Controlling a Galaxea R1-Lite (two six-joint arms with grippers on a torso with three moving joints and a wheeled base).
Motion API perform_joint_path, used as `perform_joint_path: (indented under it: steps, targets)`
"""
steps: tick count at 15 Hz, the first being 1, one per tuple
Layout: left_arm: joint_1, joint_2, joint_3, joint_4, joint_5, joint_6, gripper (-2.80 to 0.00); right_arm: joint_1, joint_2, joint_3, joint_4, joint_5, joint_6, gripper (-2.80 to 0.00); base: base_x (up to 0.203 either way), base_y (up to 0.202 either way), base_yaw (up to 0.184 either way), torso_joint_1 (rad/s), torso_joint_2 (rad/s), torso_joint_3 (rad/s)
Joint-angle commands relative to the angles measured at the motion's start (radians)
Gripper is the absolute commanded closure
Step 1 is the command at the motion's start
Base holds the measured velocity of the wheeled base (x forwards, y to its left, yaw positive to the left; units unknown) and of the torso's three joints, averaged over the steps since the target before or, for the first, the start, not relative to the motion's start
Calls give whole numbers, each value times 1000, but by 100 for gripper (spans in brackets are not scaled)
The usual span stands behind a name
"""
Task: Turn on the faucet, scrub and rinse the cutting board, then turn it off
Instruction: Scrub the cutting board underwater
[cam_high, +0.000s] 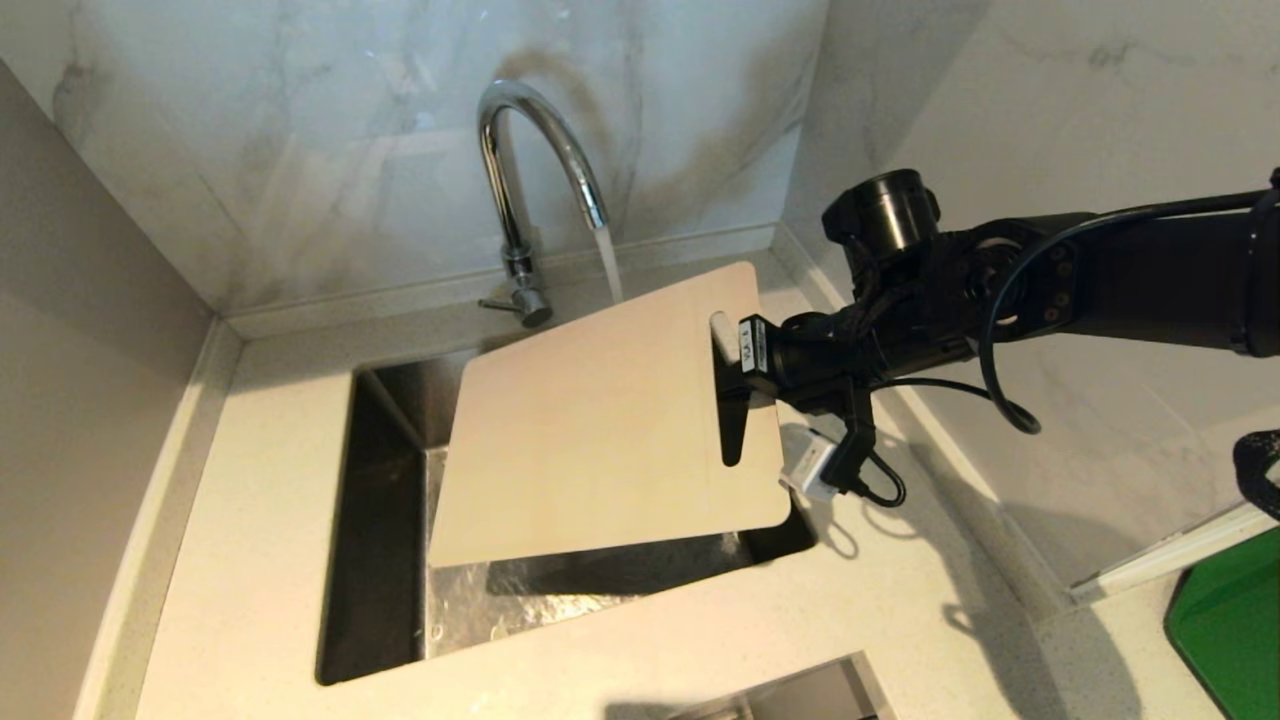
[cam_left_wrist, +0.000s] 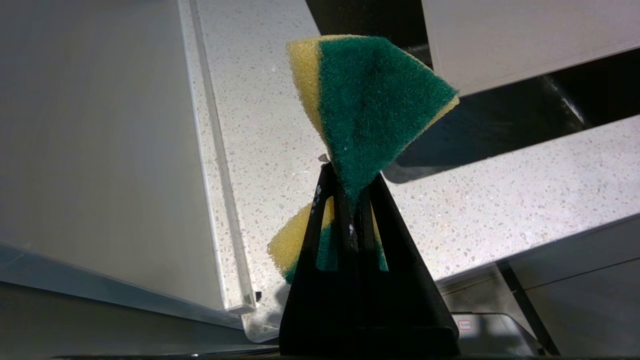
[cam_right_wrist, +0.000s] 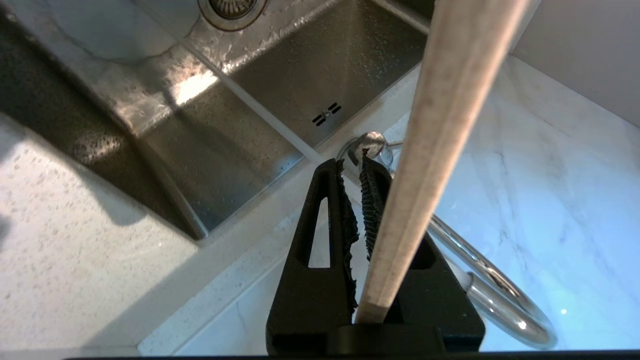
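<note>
Head view showed right end effector (cam_high: 735, 375) clamped on cutting board (cam_high: 600, 420), tilted over sink (cam_high: 385, 560) under running faucet (cam_high: 520, 200); left end effector (cam_left_wrist: 350, 200) pinched sponge (cam_left_wrist: 370, 105); wet board could slip.
</note>
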Motion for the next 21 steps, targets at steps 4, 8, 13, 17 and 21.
perform_joint_path:
  steps: [4, 8, 13, 17, 21]
  targets:
    - [0, -2, 3, 0, 0, 0, 0, 0, 40, -35, 2, 5, -16, 0, 0, 0, 0, 0, 0, 0]
    - [0, -3, 3, 0, 0, -1, 0, 2, 68, -74, 2, 8, -16, 0, 0, 0, 0, 0, 0, 0]
    - [0, -3, 3, 0, 0, 0, 0, 2, 106, -126, 3, 8, -16, 0, 0, 0, 0, 0, 0, 0]
    - [0, -2, 3, 0, 0, -1, 0, 2, 123, -141, 3, 8, -16, 0, 0, 0, 0, 0, 0, 0]
    - [0, -3, 3, 0, 0, 0, 0, 2, 121, -147, 3, 8, -16, 0, 0, 0, 0, 0, 0, 0]
